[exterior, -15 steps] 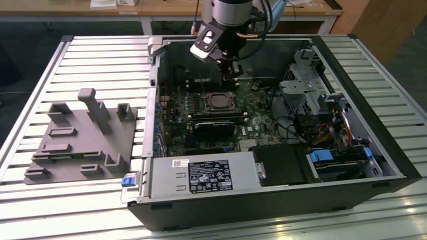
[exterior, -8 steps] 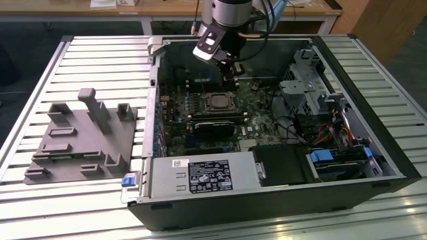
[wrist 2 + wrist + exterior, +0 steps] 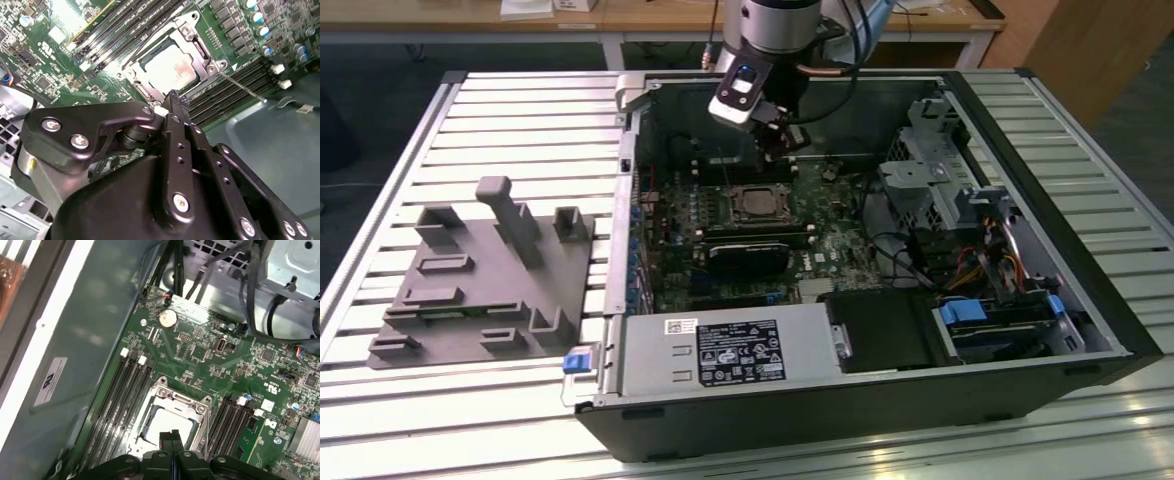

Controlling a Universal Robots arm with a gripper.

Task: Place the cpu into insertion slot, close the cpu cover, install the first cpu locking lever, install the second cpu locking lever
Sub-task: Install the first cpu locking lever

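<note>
The cpu (image 3: 169, 67) lies flat in the socket on the green motherboard, its pale metal top showing through the window of the cpu cover (image 3: 194, 36). The silver cover frame lies down around the chip in both wrist views, cpu (image 3: 162, 424) and cover (image 3: 181, 401). A thin metal locking lever (image 3: 243, 86) sticks out from the socket's corner over the memory slots. My gripper (image 3: 173, 96) hangs just above the socket's edge, fingers pressed together with nothing between them. In the exterior view the gripper (image 3: 782, 143) is inside the case, behind the socket (image 3: 758, 205).
The open black computer case (image 3: 1067, 300) lies on a slatted table. A black card (image 3: 747, 255) sits in front of the socket, a power supply (image 3: 720, 352) nearer still. Drive cage (image 3: 927, 185) and cables (image 3: 987, 262) fill the exterior view's right. A grey fixture (image 3: 480, 275) stands outside.
</note>
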